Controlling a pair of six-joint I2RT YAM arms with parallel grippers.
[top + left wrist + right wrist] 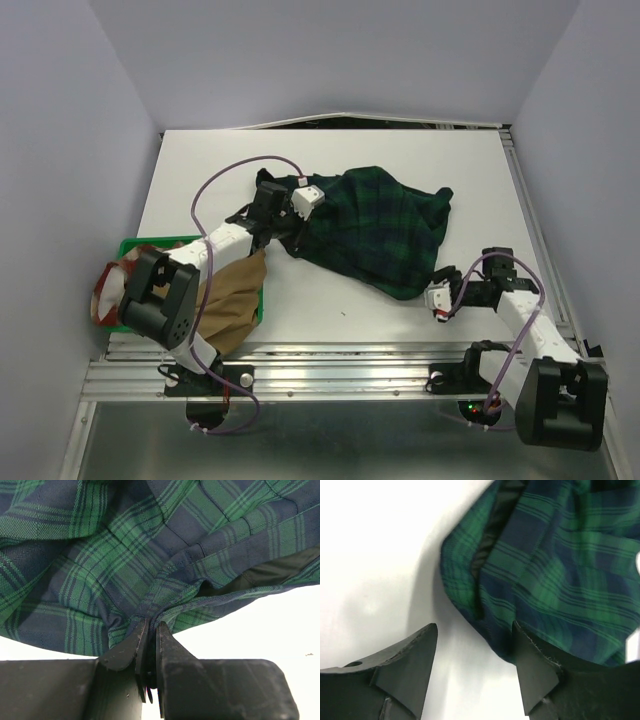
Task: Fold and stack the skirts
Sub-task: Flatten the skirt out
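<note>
The green-and-navy tartan skirt (385, 228) lies crumpled in the middle of the white table. My left gripper (300, 215) is shut on its left edge; the left wrist view shows the cloth (150, 555) bunched between the closed fingers (167, 645). My right gripper (440, 305) is open and empty, at the skirt's near right corner (545, 580); the corner lies between its fingers. The tan-brown skirt (235, 300) hangs over the green tray (150, 243) at the left. The red-and-cream checked skirt (105, 295) shows at the tray's far left, partly hidden by my left arm.
The table's left and right edges meet plain walls. A metal rail (330, 375) runs along the near edge by the arm bases. Bare table (330, 310) lies in front of the tartan skirt.
</note>
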